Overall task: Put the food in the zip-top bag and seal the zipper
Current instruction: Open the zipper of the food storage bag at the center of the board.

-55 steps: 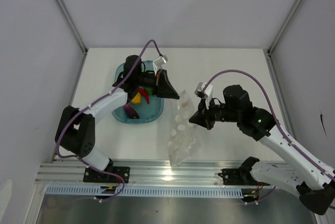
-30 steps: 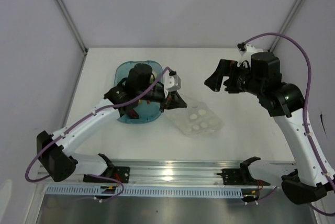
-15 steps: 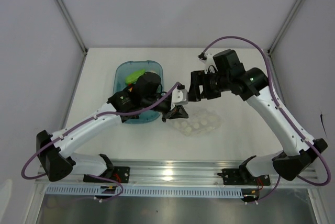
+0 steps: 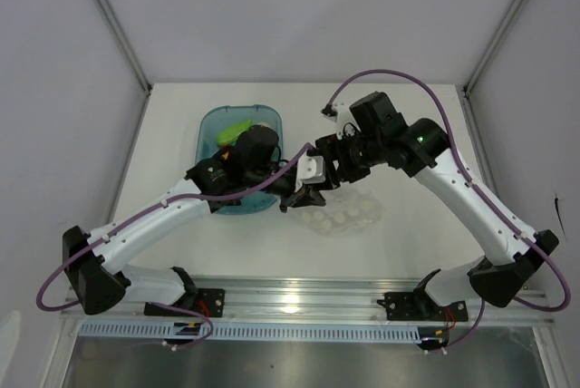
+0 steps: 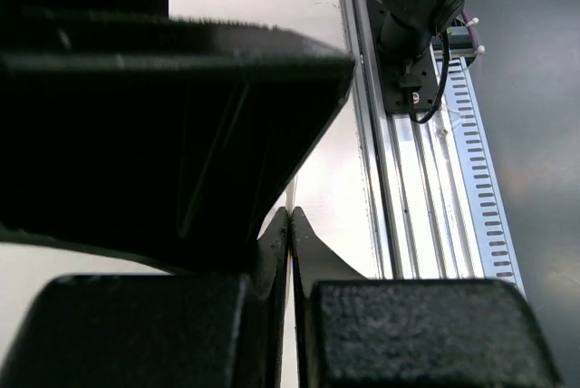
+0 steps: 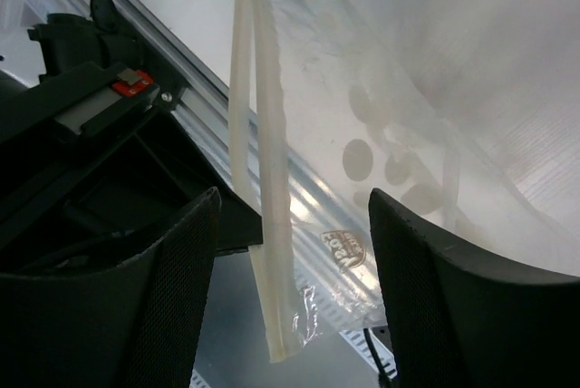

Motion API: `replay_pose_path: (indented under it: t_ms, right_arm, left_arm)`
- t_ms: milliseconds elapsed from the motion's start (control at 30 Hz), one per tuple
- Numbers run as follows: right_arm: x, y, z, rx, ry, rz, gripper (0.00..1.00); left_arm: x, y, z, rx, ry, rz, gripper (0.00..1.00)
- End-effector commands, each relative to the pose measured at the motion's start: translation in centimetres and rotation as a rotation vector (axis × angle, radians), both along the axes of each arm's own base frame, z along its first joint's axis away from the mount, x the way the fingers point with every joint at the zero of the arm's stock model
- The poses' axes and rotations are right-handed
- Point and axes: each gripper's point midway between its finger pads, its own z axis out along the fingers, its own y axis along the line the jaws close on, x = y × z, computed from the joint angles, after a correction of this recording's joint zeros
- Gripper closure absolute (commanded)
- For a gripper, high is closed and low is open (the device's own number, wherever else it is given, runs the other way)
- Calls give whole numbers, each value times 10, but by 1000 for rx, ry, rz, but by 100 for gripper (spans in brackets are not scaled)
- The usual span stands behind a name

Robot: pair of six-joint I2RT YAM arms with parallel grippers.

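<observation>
your left fingers (image 5: 315, 257) are pressed together on the mouth edge of the zip-top bag (image 4: 349, 216). the bag hangs above the worktop (image 4: 408, 261) just beside the teal tub (image 4: 207, 130), on its right-arm side. the food (image 4: 237, 128) sits in the tub. your right gripper (image 6: 294, 202) is spread, with the zipper (image 6: 252, 89) hanging lengthwise between its fingers and touching neither. i'd close across the strip.

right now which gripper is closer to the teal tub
Left. The left gripper sits just past the right rim of the teal tub, shut on the zip-top bag; the right gripper is farther right, open around the zipper.
</observation>
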Motion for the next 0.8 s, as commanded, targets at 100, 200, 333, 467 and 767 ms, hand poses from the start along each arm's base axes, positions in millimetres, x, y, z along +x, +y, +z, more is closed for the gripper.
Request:
replay_pose_path:
  t_ms: [100, 200, 333, 467, 767]
  right_arm:
    - [-4, 2, -19, -80, 16, 61, 32]
    - [-2, 4, -31, -115, 32, 69, 37]
    - [10, 2, -36, -158, 1, 30, 53]
    - [27, 1, -34, -168, -48, -15, 60]
    - [60, -7, -40, -259, -106, -117, 100]
  left_arm:
    - [-7, 0, 22, -54, -47, -38, 99]
    - [-9, 0, 24, -59, -48, -43, 99]
    - [-11, 0, 25, -63, -44, -51, 100]
    - [-13, -1, 25, -63, -30, -64, 99]
    - [-10, 1, 17, -32, -6, -39, 99]
